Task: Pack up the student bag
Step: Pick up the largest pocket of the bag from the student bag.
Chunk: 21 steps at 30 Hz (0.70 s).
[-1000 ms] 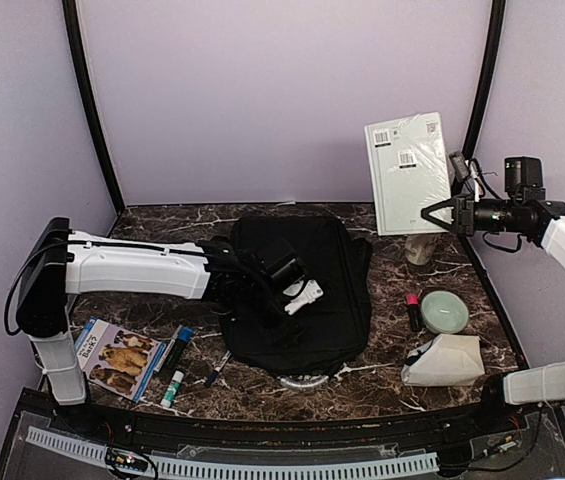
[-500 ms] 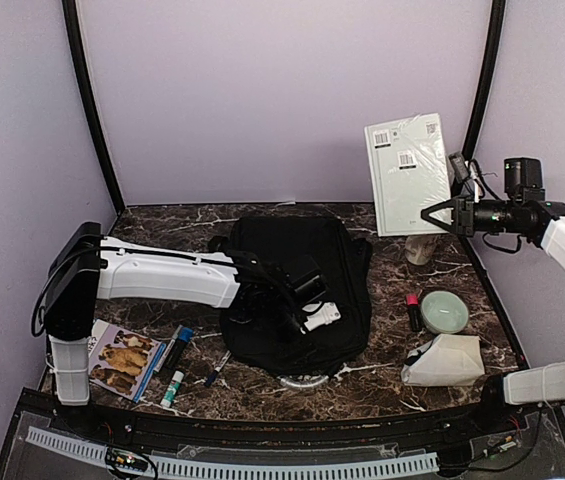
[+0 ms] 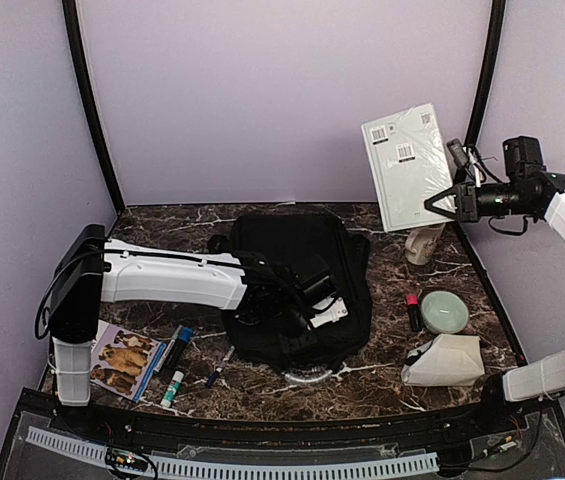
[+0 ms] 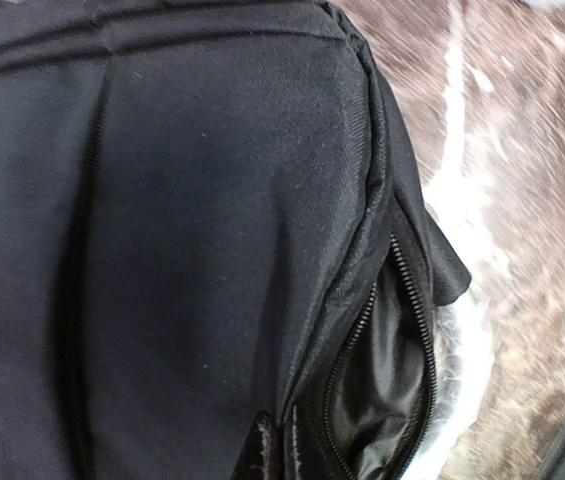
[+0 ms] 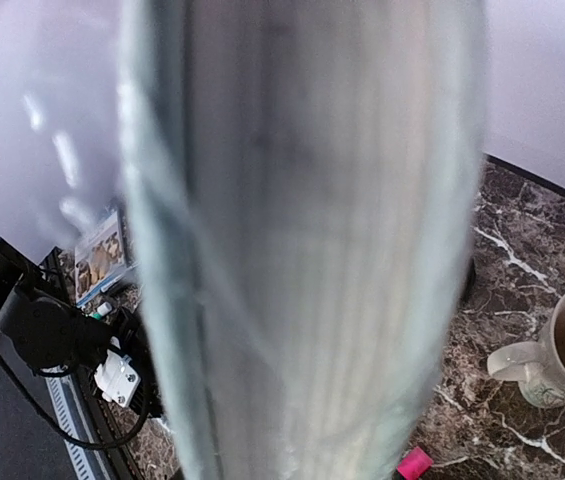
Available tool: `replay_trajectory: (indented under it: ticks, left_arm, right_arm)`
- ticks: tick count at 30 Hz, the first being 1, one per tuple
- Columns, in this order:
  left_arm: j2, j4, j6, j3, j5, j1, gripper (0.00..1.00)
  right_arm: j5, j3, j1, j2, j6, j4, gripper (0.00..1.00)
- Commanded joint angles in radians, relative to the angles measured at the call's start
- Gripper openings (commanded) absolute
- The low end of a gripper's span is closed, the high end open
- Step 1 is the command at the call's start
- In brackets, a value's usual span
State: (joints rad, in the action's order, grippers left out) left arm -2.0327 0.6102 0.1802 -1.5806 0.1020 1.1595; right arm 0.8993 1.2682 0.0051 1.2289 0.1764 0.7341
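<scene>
The dark marbled bench [image 3: 162,228] carries everything. The bag [image 3: 292,245] lies flat at its centre, black, with its long side running from 12 to 6 o'clock. The left jaws [image 3: 328,312] rest on the bag's 5 o'clock corner and are closed tight. They pinch the bag's fabric. The left wrist view shows a zip [image 4: 382,380] partly open at that edge, with shiny lining inside.

A pale book [image 3: 409,165] with barcode labels hangs in the air at 2 o'clock, well above the bench. The right jaws [image 3: 434,204] grip it by its right edge, near the lower corner, and it fills the right wrist view as a blur.

A picture book [image 3: 117,362] with dogs on its cover lies at 8 o'clock. A white pouch [image 3: 444,362] sits at 4 o'clock, with a green bowl [image 3: 445,311] just behind it and a red tube [image 3: 413,312] beside the bowl. A mug [image 3: 422,245] stands at 2 o'clock near the back wall. Between picture book and bag lie three small things: a marker [image 3: 175,350], a glue stick [image 3: 172,388] and a pen [image 3: 218,367].
</scene>
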Motion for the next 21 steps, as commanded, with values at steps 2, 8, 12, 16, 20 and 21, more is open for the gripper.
replay_trajectory:
  ticks: [2, 8, 12, 16, 20, 21]
  left_arm:
    - [0.008, -0.044, -0.048, -0.127, 0.203, -0.043, 0.00]
    - [0.064, -0.142, -0.107, -0.200, 0.263, -0.127, 0.00]
    - [0.082, -0.215, -0.110, -0.232, 0.302, -0.157, 0.00]
    - [0.076, -0.252, -0.148, -0.280, 0.323, -0.189, 0.00]
    - [0.066, -0.276, -0.187, -0.314, 0.304, -0.221, 0.00]
    - [0.061, -0.279, -0.201, -0.322, 0.299, -0.230, 0.00]
  right_arm:
    - [-0.005, 0.146, -0.007, -0.027, 0.147, 0.141, 0.00]
    - [-0.037, 0.125, -0.008, -0.030, 0.205, 0.249, 0.00]
    - [-0.066, 0.096, -0.007, -0.013, 0.134, 0.240, 0.00]
    - [0.040, 0.104, -0.005, 0.039, 0.080, 0.303, 0.00]
    - [0.149, 0.063, 0.025, 0.089, 0.081, 0.358, 0.00]
    - [0.159, 0.047, 0.040, 0.093, 0.080, 0.363, 0.00]
